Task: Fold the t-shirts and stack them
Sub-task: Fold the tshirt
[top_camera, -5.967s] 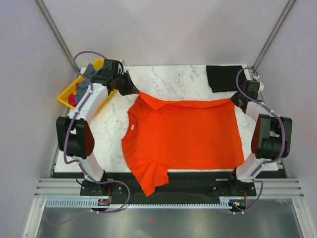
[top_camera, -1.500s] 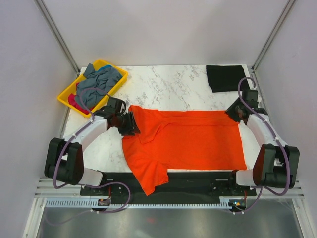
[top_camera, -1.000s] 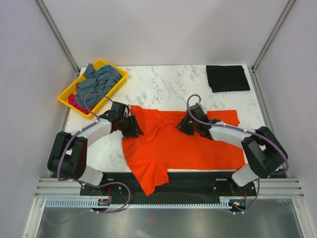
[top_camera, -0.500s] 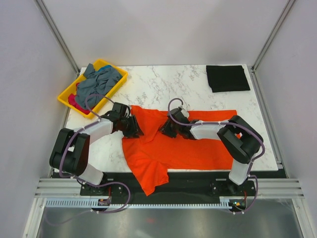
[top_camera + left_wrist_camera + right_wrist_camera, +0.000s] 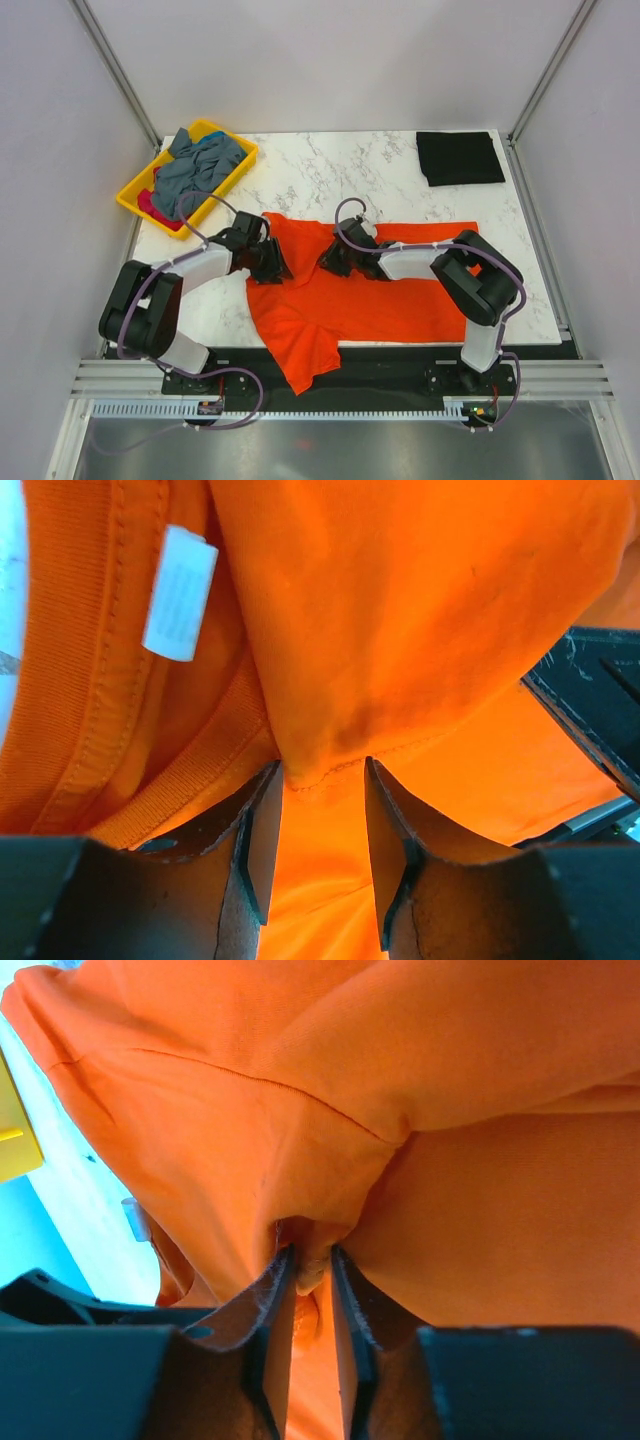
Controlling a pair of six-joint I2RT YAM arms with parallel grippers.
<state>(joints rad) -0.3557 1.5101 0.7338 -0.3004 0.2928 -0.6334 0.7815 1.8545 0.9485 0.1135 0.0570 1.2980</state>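
The orange t-shirt (image 5: 400, 290) lies spread on the marble table (image 5: 330, 170), its right part lying out flat to the right. My left gripper (image 5: 272, 262) rests low by the collar. In the left wrist view it (image 5: 322, 770) is open, its tips straddling a hem beside the white label (image 5: 180, 592). My right gripper (image 5: 333, 262) lies near the shirt's middle. The right wrist view shows it (image 5: 311, 1255) shut on a small bunch of orange cloth (image 5: 450, 1060). A folded black t-shirt (image 5: 458, 157) lies at the back right.
A yellow tray (image 5: 228, 133) at the back left holds crumpled grey-blue shirts (image 5: 195, 170) and a bit of pink cloth (image 5: 150, 200). One orange sleeve (image 5: 305, 365) hangs over the table's near edge. Both forearms lie low over the table.
My right gripper has let go of the shirt's right end and moved leftwards across the shirt to its middle. The left gripper has come down to the collar.
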